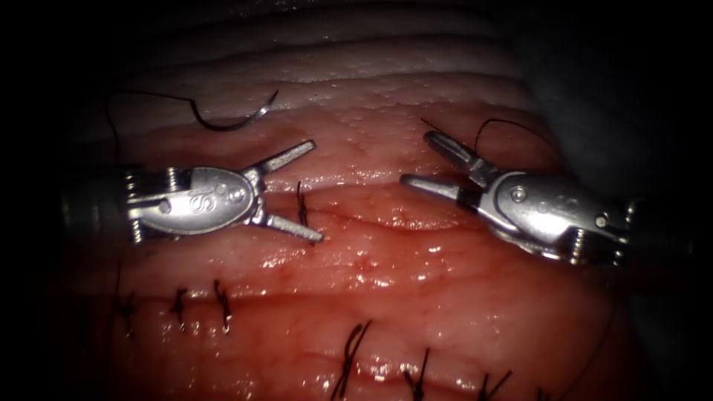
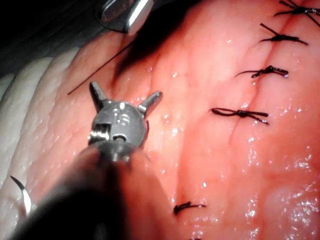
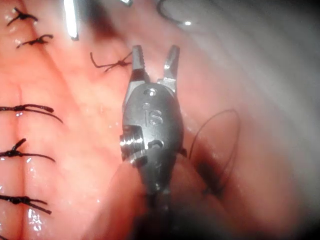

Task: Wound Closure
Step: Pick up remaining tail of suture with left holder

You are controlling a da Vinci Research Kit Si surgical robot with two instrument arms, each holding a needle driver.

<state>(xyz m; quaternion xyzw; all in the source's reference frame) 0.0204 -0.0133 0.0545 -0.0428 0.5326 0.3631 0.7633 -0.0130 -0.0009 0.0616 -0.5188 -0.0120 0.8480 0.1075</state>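
We see two matching needle drivers: left tool (image 1: pixel 310 189) and right tool (image 1: pixel 413 158), both bright polished steel with teardrop-shaped wrist housings and slim tapered jaws. Round pivot pins and screw heads sit on each housing, ribbed cable pulleys behind. "IS" is stamped on both housings in the wrist views. Right tool's fingers (image 3: pixel 138 60) are serrated inside. Shafts look dark.

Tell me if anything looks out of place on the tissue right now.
The needle lies loose on the pale upper part of the tissue, above the left pincer, with its thread trailing off. Neither pincer holds it: left and right pincer both stand open and empty near the cut.
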